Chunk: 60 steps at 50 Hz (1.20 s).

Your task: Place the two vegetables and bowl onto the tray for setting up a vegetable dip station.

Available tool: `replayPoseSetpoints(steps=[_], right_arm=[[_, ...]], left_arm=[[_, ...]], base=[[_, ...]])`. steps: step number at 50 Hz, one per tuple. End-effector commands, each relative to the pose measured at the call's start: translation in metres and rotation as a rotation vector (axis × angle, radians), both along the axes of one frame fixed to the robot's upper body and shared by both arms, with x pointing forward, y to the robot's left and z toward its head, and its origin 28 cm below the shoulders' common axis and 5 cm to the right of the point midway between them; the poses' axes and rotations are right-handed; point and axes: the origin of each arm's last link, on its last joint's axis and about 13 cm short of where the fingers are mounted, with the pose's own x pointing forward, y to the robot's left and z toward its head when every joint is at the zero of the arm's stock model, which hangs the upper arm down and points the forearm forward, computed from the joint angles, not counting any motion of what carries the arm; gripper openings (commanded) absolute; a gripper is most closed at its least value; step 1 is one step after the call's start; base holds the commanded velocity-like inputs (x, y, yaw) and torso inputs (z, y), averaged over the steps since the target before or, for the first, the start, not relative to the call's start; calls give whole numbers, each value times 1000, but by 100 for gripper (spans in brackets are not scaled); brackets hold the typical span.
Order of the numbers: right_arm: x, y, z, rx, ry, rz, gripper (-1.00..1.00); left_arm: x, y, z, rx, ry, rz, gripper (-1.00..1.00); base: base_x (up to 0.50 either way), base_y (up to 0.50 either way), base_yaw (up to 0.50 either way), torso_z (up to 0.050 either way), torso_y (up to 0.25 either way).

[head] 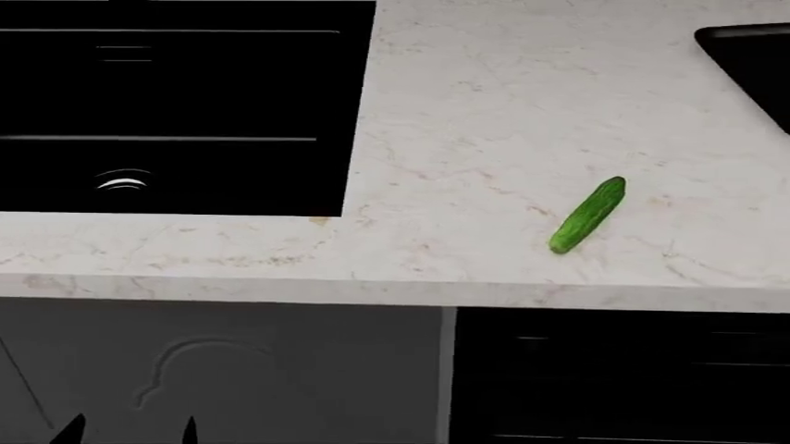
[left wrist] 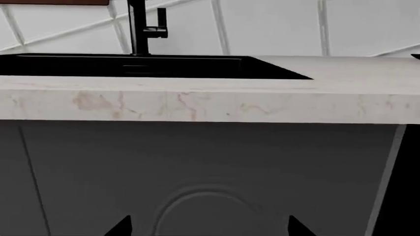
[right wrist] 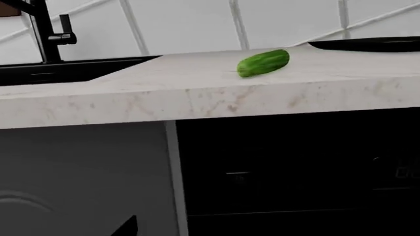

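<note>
One vegetable, a short green cucumber (head: 587, 215), lies on the marble counter near its front edge, also seen in the right wrist view as the cucumber (right wrist: 263, 63). A corner of the black tray (head: 759, 55) shows at the far right of the counter, behind the cucumber, and the tray (right wrist: 367, 44) appears as a thin dark rim. The bowl is out of view. My left gripper (head: 129, 433) hangs open below counter height in front of the grey cabinet, with nothing between its fingers (left wrist: 121, 227). My right gripper (right wrist: 210, 230) is also low, one fingertip (right wrist: 125, 227) showing far off-centre, the other lost against the dark panel.
A large black sink basin (head: 185, 102) fills the counter's left, with a black faucet (left wrist: 139, 27) behind it. The counter's front edge (head: 395, 291) overhangs a grey cabinet door (left wrist: 210, 177) and a dark appliance front (head: 617, 379). White tiled wall rises behind.
</note>
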Motion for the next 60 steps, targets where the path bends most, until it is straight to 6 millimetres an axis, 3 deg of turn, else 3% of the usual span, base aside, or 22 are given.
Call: replayPoseSetpoints(steps=[1,44,60], right_arm=[[0,0,0,9,-1,-8,100],[3,-1,-5,8,3,-14,100],[1,1,-1,11,3,-17,100]], left_arm=[[1,0,-1,-2,-1,2,100],[-1,0,3,-5,-4,0,100],[11,2,-13,-9,-2,-1,100]], base=[[0,-500,0,0,0],[0,-500,0,0,0],[0,-500,0,0,0]])
